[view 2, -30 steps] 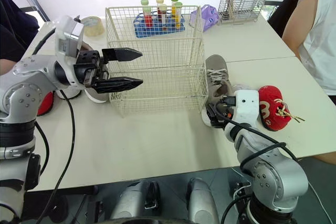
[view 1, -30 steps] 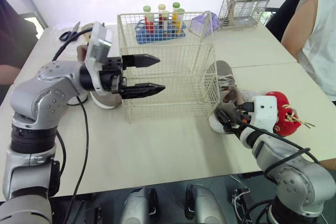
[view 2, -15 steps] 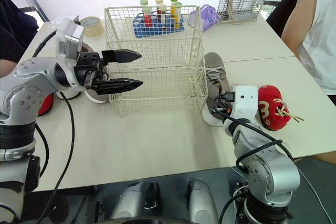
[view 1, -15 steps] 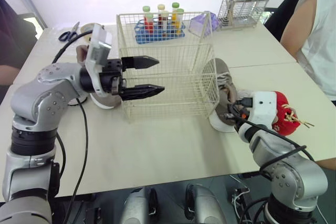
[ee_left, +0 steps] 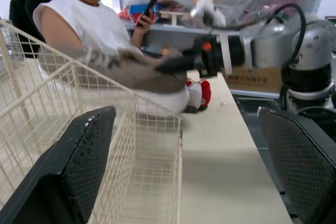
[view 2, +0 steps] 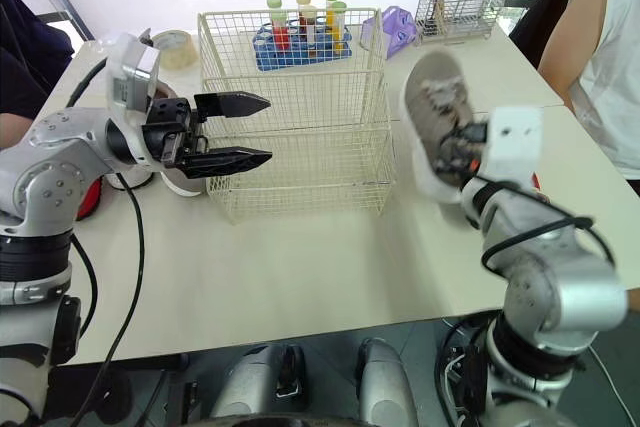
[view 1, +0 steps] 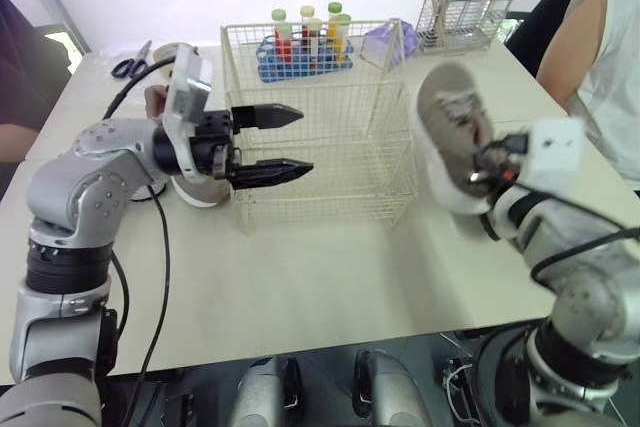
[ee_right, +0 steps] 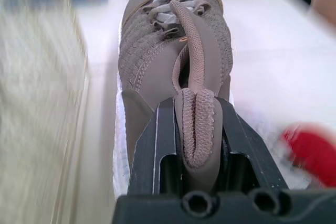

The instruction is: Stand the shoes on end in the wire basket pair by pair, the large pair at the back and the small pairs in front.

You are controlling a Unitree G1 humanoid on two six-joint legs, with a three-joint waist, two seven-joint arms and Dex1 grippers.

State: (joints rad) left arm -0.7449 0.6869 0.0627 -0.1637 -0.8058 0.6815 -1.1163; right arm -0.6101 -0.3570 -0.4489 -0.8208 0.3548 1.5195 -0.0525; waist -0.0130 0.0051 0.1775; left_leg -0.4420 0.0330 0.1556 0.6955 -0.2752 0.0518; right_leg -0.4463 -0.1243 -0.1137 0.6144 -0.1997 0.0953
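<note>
Inspecting from the largest item down: the wire basket [view 1: 320, 127] stands at upper centre of the head view, and I see no shoe in it.

The grey-brown sneaker [view 1: 450, 137] sits at centre right, just beside the basket's right wall. It is held clear of the table [view 1: 330, 277] and tipped up, with its toe toward the top of the frame.

My right pincer [ee_right: 195, 119] is pressed together on the sneaker's heel collar, both fingers outside, folding it together from its two sides. My left pincer [view 1: 305, 140] hangs spread and empty at centre left, against the basket's front left corner.

A small red shoe [ee_left: 203, 92] lies on the table beyond the sneaker.

Assessment: the sneaker should be light. The knit upper is soft and the sole moderately stiff, and the collar padding compresses. I judge the heel the soundest hold, being the firmest part of the upper. The risk is that the toe swings about the pinch or the padding creeps out, so lowering it toe-first into the back row calls for a slow, steady descent.
</note>
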